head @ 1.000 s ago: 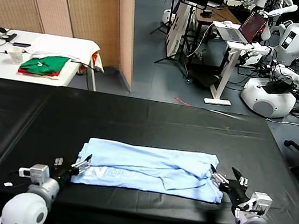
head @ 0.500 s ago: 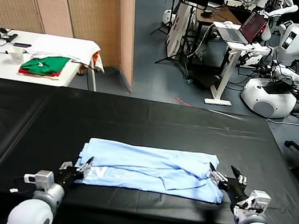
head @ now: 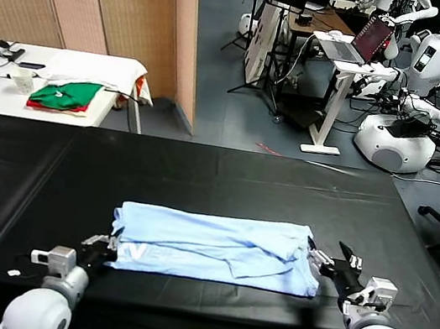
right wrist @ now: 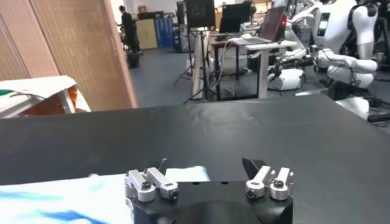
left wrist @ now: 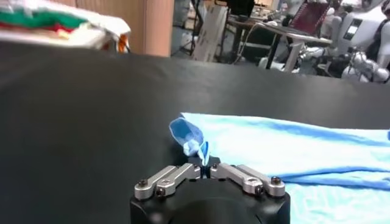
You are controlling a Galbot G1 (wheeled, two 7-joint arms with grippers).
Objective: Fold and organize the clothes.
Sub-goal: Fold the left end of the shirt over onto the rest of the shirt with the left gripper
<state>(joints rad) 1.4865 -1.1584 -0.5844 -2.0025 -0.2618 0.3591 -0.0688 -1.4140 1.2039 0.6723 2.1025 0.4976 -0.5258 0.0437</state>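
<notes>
Shirt [head: 214, 244] lies folded on a black table [head: 226, 178] in a robot lab; left pincer [head: 105, 247] pinches its corner, right pincer [head: 329, 262] gapes at its other end.

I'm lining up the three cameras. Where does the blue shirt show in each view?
Head view: shirt lies across the near half of the black table.
Left wrist view: right of centre, its corner pinched in the left gripper.
Right wrist view: lower left corner.
Shared landmark: the black table.
</notes>
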